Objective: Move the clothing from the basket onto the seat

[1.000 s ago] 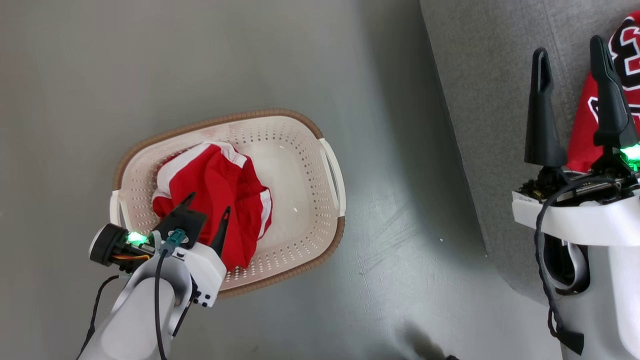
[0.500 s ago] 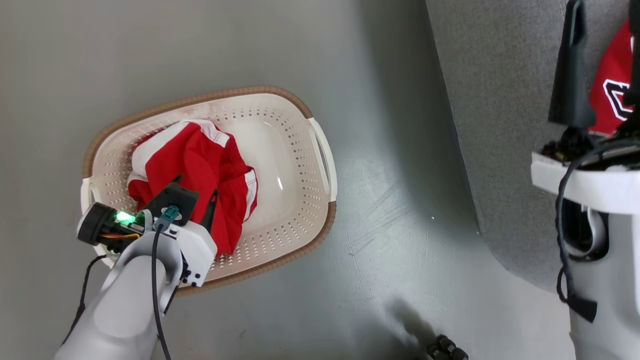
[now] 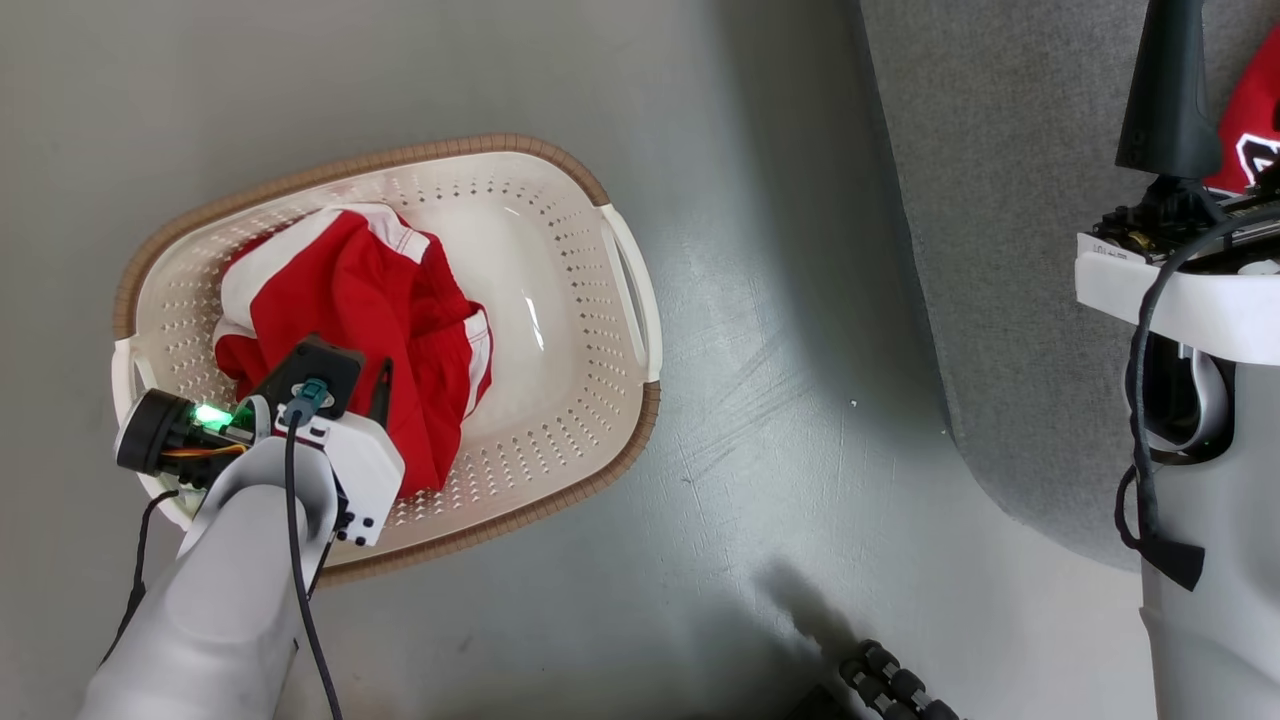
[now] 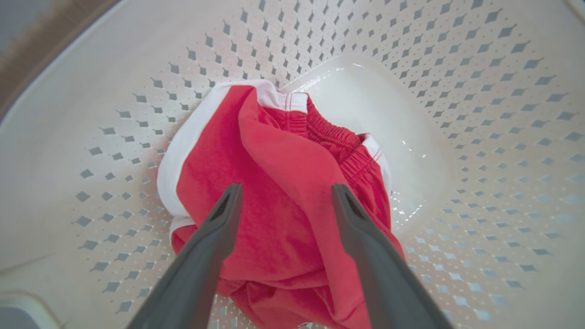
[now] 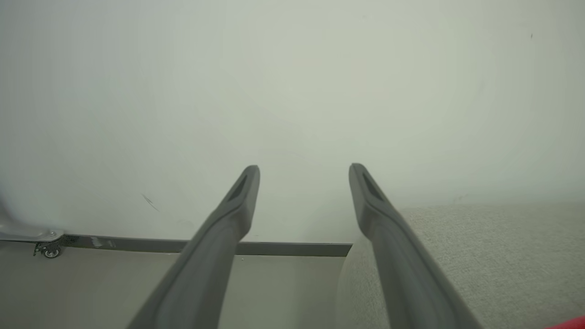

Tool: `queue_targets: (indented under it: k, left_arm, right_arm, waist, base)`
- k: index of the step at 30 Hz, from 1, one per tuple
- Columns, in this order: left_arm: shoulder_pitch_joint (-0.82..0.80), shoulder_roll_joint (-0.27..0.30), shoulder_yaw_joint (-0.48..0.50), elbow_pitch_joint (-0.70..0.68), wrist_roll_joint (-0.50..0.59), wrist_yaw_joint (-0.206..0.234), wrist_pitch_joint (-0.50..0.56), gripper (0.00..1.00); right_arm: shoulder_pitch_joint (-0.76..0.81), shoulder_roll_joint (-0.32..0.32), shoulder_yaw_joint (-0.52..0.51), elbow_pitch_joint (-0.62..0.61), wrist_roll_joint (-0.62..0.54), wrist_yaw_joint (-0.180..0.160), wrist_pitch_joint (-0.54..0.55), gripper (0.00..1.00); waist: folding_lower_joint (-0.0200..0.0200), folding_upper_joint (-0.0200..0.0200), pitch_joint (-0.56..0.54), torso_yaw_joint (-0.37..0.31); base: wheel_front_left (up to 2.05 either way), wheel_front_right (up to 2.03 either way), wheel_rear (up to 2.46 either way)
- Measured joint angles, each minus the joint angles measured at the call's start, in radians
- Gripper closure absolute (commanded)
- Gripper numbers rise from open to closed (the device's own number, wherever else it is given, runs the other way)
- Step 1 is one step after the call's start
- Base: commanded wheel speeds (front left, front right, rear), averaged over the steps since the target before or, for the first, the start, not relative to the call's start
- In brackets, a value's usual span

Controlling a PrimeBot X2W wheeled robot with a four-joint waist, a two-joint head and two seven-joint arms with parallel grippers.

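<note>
Starting on the left: the left arm is reaching up from the bottom corner of the head view. Its forearm is angling over the near rim of the basket and its wrist is tipping down into it. The left gripper is hanging wide apart right over the shorts, one finger on each side of a raised fold, nothing pinched. Can't tell if the tips are actually touching the cloth. The shorts are lying bunched up in the left half of the basket, with a white stripe curling round one side. The basket is sitting on the grey floor, apart from the seat.

Moving right, the seat is taking up the upper right of the head view. The jersey is lying on it, mostly hiding behind the right arm. That arm is standing upright at the right edge, fingers pointing up the view over the seat. The right gripper is also spread wide, holding nothing and facing a pale wall, with the seat showing at the lower right of its wrist view.
</note>
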Motion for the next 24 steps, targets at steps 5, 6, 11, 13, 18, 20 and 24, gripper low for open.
queue_targets:
  k: [5, 6, 11, 13, 18, 20, 24]
  left_arm:
    - [-0.011, -0.011, 0.005, 0.011, -0.007, 0.000, -0.001, 0.00]
    - [-0.012, -0.015, 0.004, 0.013, -0.007, 0.000, -0.001, 0.00]
    - [-0.020, -0.017, -0.002, 0.045, -0.004, 0.000, 0.008, 0.00]
    - [-0.024, -0.011, -0.005, 0.059, 0.001, 0.011, 0.013, 0.00]
    - [-0.046, -0.002, -0.007, 0.084, 0.020, 0.040, 0.030, 0.00]
    - [-0.056, -0.003, -0.005, 0.087, 0.021, 0.041, 0.030, 0.00]
    - [-0.069, -0.016, -0.007, 0.090, 0.021, 0.040, 0.031, 0.72]
  right_arm:
    - [-0.004, 0.000, 0.000, 0.005, 0.000, 0.000, 0.000, 0.00]
    - [-0.007, 0.000, 0.000, 0.007, 0.000, 0.000, 0.000, 0.00]
    - [-0.030, 0.000, 0.008, 0.011, 0.012, 0.000, 0.000, 0.00]
    - [-0.038, 0.000, 0.014, 0.011, 0.017, 0.000, 0.000, 0.00]
    - [-0.041, 0.000, 0.018, 0.015, 0.018, 0.000, 0.000, 0.00]
    - [-0.041, 0.000, 0.018, 0.019, 0.018, 0.000, 0.000, 0.00]
    - [-0.041, 0.000, 0.016, 0.027, 0.018, 0.000, 0.000, 0.00]
  waist:
    - [0.0000, 0.0000, 0.018, -0.003]
    - [0.0000, 0.0000, 0.020, -0.004]
    - [0.0000, 0.0000, 0.031, -0.008]
    - [0.0000, 0.0001, 0.035, -0.012]
    - [0.0001, 0.0000, 0.045, -0.022]
    - [0.0000, 0.0000, 0.048, -0.026]
    - [0.0000, 0.0000, 0.051, -0.032]
  base:
    - [0.00, 0.00, 0.00]
    - [0.00, 0.00, 0.00]
    - [0.00, 0.00, 0.00]
    - [0.00, 0.00, 0.00]
    - [0.00, 0.00, 0.00]
    - [0.00, 0.00, 0.00]
    - [0.00, 0.00, 0.00]
